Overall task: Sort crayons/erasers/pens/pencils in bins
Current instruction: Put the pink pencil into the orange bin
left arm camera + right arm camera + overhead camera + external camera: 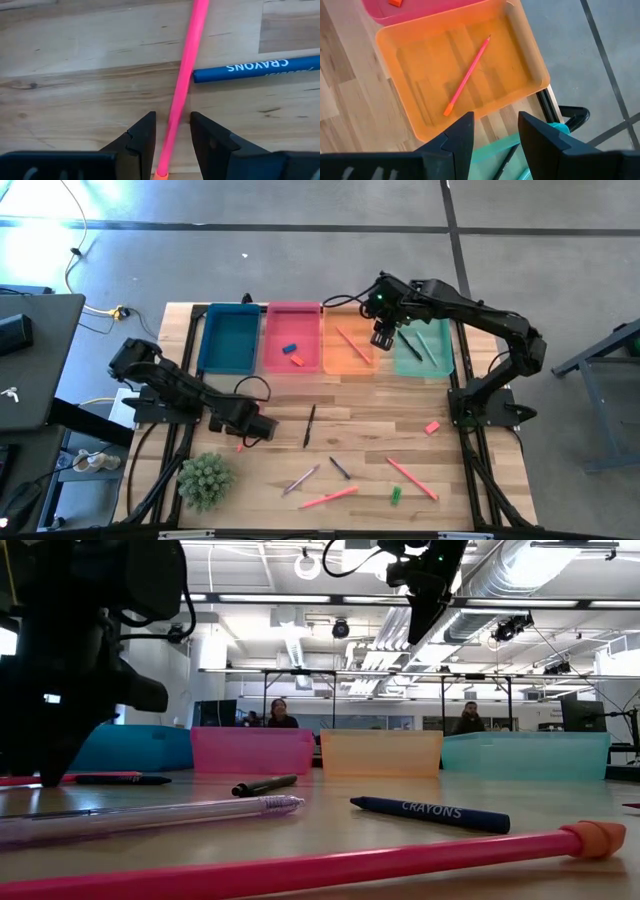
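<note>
My left gripper [171,134]: low on the tabletop [360,420], jaws apart, straddling a pink pencil [182,80]. Bins [229,340]: a row at the far edge. My right gripper [494,131]: jaws apart, empty, above the orange bin [420,60], one pink pencil inside.

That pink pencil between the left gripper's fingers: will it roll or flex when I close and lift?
The pink pencil looks thin, straight and rigid, so it probably won't flex. The left gripper straddles it near its orange eraser end, so it will likely tip down at the far end. It probably rolls easily on the smooth wooden table if nudged.
</note>
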Action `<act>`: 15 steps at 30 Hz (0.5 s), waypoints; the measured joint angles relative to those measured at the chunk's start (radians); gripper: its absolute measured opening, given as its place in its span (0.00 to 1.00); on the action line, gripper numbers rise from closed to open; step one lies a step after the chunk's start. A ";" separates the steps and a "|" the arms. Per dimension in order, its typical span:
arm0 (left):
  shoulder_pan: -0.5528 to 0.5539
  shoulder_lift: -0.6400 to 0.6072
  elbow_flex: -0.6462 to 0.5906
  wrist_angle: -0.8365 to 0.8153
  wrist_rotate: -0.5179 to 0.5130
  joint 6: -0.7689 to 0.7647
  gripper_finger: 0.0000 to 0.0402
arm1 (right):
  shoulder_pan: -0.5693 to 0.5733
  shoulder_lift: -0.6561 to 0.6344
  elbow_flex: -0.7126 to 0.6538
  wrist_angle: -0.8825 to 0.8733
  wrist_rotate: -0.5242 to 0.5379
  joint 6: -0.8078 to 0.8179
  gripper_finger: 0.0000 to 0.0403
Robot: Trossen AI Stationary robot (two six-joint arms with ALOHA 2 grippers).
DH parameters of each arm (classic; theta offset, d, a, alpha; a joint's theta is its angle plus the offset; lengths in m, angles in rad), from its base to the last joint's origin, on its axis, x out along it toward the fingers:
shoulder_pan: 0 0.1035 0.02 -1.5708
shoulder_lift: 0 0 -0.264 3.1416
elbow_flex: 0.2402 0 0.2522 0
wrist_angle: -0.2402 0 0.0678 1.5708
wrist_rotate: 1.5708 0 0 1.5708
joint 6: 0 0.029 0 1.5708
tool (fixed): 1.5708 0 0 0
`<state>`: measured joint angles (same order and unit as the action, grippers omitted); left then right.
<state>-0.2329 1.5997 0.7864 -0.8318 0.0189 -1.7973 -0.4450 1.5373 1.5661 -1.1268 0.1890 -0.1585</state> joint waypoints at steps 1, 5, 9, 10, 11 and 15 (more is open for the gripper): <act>0.000 0.006 0.000 0.002 0.000 0.001 0.27 | 0.000 0.000 0.000 0.000 0.000 0.000 0.36; 0.000 0.031 0.002 -0.001 0.002 0.002 0.27 | 0.000 0.000 0.000 -0.001 0.000 0.000 0.36; 0.000 0.034 0.003 0.004 -0.004 0.019 0.20 | 0.000 0.000 0.000 -0.001 0.000 0.000 0.36; 0.000 0.034 0.003 0.005 -0.007 0.020 0.18 | 0.000 0.000 0.000 -0.002 0.000 0.000 0.36; 0.000 0.034 0.003 0.006 -0.009 0.020 0.15 | 0.000 0.000 0.000 -0.002 0.000 0.000 0.36; 0.000 0.034 0.003 0.003 -0.014 0.031 0.06 | 0.000 0.000 0.000 -0.007 0.000 0.000 0.36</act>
<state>-0.2329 1.6341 0.7891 -0.8292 0.0046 -1.7661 -0.4450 1.5375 1.5665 -1.1339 0.1886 -0.1585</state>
